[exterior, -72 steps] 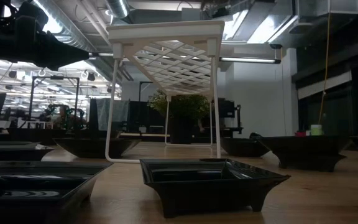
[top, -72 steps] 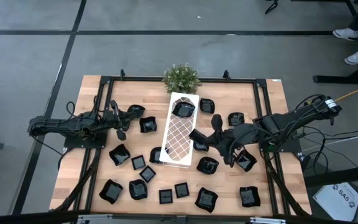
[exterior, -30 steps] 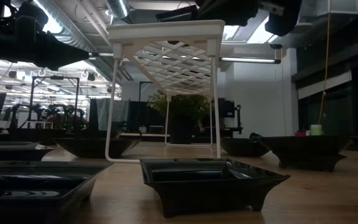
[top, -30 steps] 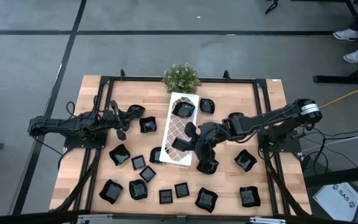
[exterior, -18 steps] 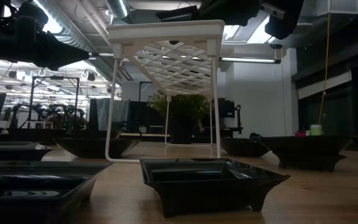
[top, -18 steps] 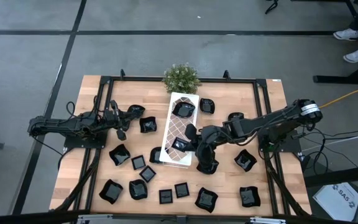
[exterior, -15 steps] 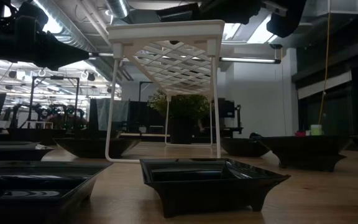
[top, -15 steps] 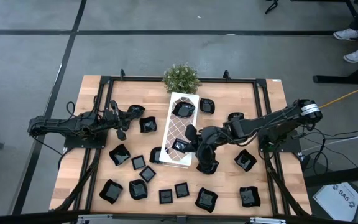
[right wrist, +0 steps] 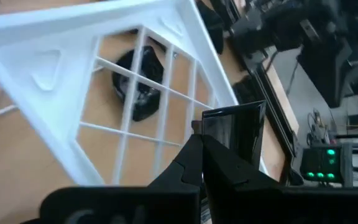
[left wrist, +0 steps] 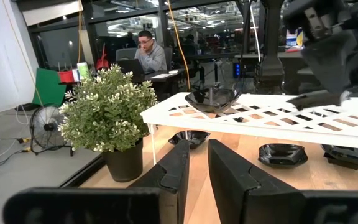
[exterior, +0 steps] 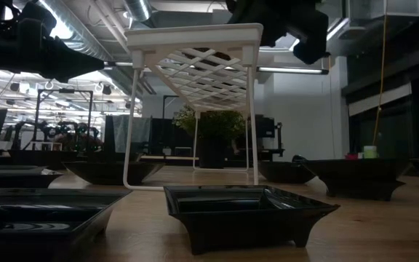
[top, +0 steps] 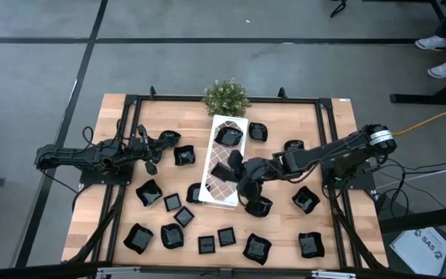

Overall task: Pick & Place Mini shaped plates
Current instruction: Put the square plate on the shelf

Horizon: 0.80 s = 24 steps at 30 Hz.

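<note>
The right gripper [top: 229,164] is clamped on a small square plate [right wrist: 238,134] over the white tray [top: 217,186]; the left gripper [top: 150,166] waits apart. Its fingers [left wrist: 232,177] seem slightly parted, holding nothing.

This is a robotics lab set in an open-plan office. The wooden desk [top: 130,232] stands on a grey concrete floor [top: 207,62] marked with dark lines, and black frame rails [top: 231,98] run along its edges, with cables trailing off both sides. Beyond the desk, the low view shows exposed ceiling ducts [exterior: 115,22] and strip lights. The left wrist view shows a person [left wrist: 148,53] seated at a workstation, a floor fan [left wrist: 42,127], and more desks behind dark glass.
</note>
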Each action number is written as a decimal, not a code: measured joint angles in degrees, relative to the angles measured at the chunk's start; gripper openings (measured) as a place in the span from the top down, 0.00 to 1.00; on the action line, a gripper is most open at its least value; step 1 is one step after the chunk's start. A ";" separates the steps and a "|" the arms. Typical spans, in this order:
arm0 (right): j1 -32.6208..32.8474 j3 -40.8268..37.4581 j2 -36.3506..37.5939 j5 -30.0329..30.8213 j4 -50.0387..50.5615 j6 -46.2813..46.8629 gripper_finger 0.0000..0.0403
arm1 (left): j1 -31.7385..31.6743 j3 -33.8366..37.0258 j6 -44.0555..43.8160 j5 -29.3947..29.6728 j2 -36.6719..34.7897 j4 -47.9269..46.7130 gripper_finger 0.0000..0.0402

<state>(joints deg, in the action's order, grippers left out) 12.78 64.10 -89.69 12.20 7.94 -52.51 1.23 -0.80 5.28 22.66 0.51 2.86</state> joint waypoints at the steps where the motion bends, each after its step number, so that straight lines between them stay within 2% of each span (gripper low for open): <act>1: -0.09 0.00 0.00 0.30 0.01 -0.01 0.99 | 0.00 0.00 0.00 0.02 0.00 0.00 0.87; 6: -1.24 0.00 0.00 5.10 0.45 -0.03 0.99 | 0.00 0.00 0.00 0.00 -0.01 0.01 0.87; 11: -2.85 0.00 0.00 7.22 2.33 -0.04 0.99 | 0.00 0.00 0.00 0.00 0.00 -0.01 0.86; 24: -4.02 0.00 0.02 7.10 4.36 2.58 0.99 | 0.00 0.00 0.00 0.01 0.00 0.00 0.86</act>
<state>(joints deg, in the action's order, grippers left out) 8.76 64.10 -89.67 19.30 12.29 -49.93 1.23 -0.80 5.28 22.67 0.51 2.86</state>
